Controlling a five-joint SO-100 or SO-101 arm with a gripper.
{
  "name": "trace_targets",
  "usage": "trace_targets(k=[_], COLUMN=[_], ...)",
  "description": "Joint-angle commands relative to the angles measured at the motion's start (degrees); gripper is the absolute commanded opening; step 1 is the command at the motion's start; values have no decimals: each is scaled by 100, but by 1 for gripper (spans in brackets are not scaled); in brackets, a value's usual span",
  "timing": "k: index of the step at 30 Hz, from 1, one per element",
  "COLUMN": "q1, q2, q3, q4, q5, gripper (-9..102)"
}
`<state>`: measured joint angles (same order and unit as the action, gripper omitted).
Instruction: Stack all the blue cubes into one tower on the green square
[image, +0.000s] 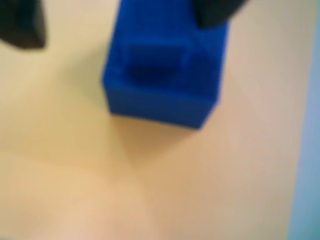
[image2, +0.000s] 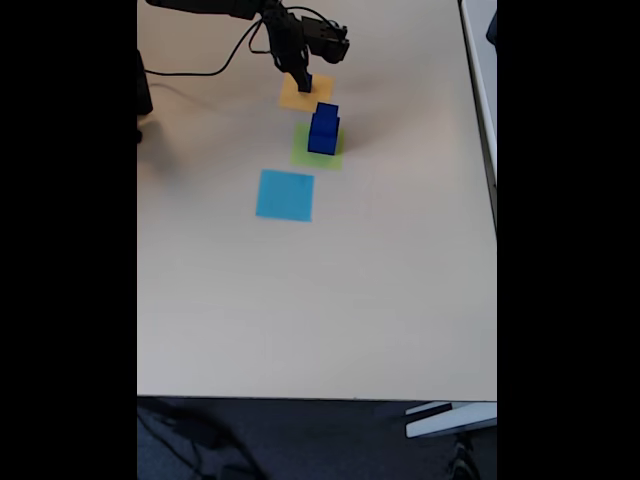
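**Closing on the blue cube on the orange square**

Wrist view: the picture is soft, but a blue cube (image: 162, 75) sits close under the camera on the orange square. Its top face carries a darker raised shape that reads as a smaller cube resting on it, though the blur leaves that uncertain. Two dark fingertips (image: 22, 25) of the end effector (image: 117, 15) show at the top edge, one at the far left and one at the upper right, just over the cube's far corner. They stand a little apart with nothing between them, so the end effector appears partly open and empty. A light-blue strip runs down the right edge.

Fixed view: the blue cubes (image2: 323, 130) stand as a short tower on the green square (image2: 317, 148), a smaller cube on a larger one. The end effector (image2: 303, 85) hangs just behind the tower, over the orange square (image2: 305, 92); its opening is too small to judge here. The light-blue square (image2: 285, 194) lies nearer the camera, apart from the tower, and the loose cube on the orange square is hard to make out here.

Judged from this, the stack looks partly built, and the step in hand is probably the grasp of the cube on the orange square. Doing it well means closing the fingers firmly on the cube before lifting, since one fingertip sits close to it and a sideways move could tip it.
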<state>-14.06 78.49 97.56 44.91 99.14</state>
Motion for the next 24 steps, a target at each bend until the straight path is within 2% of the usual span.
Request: trace_targets(k=[1, 24], q1=[35, 35], q2=[545, 475], q3=[-158, -237], q4=[18, -79], q5=[-44, -193], gripper=[13, 6])
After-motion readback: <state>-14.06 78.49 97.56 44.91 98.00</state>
